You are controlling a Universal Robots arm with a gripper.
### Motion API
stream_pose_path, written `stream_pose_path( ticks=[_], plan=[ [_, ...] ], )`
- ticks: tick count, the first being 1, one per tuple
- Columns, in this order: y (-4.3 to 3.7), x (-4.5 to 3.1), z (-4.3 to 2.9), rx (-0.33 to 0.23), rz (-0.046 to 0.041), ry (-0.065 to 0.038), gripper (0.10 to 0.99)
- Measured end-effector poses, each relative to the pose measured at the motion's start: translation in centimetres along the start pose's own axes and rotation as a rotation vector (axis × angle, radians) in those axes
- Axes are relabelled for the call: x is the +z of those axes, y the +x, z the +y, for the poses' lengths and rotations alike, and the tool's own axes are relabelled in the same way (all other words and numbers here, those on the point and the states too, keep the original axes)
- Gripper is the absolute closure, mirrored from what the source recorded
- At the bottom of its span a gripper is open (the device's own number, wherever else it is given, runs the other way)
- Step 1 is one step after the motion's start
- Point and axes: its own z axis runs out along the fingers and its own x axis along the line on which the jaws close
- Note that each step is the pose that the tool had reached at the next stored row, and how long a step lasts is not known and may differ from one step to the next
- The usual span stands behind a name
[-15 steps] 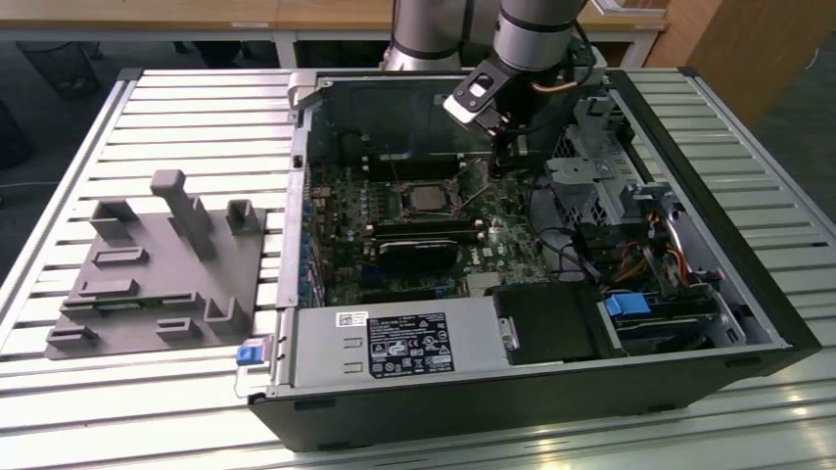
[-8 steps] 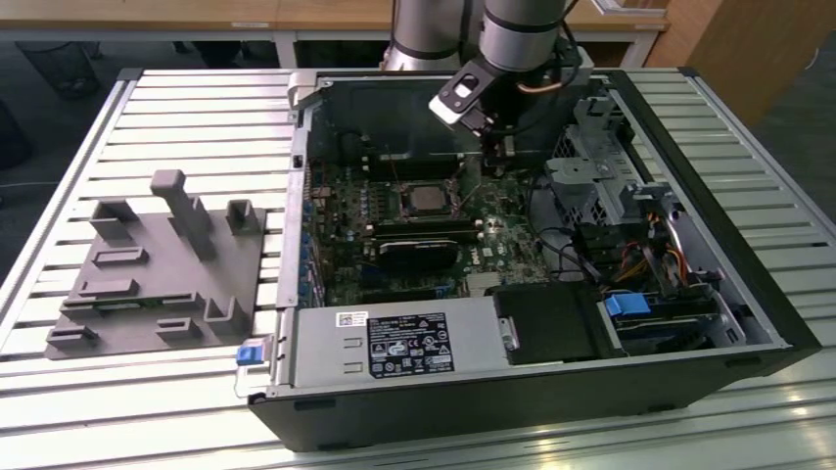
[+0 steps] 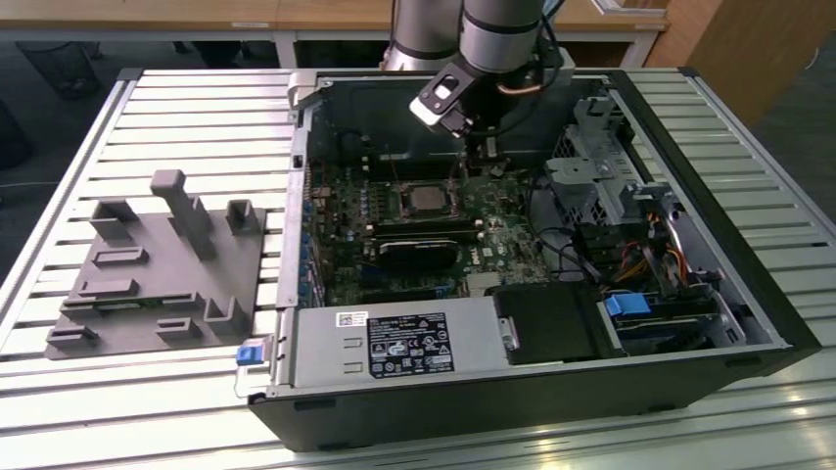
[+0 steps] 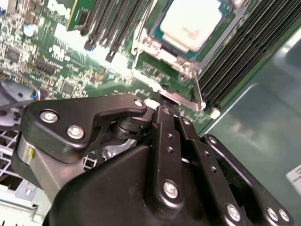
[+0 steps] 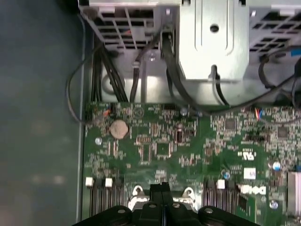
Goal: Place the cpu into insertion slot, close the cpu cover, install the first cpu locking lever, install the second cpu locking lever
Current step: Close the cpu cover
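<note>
Jaws pressed together, tips against the bent end of a silver locking lever (image 4: 184,99); whether they pinch it cannot be told. Just beyond, the cpu (image 4: 190,22) lies in the insertion slot (image 3: 407,208), with the cpu cover (image 4: 162,55) down around it.

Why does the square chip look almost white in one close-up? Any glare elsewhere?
Second wrist view: light bounces off the cpu, washing its metal face pale. First wrist view: the metal bracket glares white. Exterior view: the slatted table shines brightest nearest the camera; the computer case is dim inside.
</note>
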Motion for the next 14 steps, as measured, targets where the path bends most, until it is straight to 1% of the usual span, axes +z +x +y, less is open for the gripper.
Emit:
stream_pose_path(
  ticks=[6,14],
  plan=[
    [0.00,0.16,-1.18,0.000,0.0000,0.000,0.980],
    [-0.01,0.59,-2.26,0.000,0.0000,0.000,0.980]
  ],
)
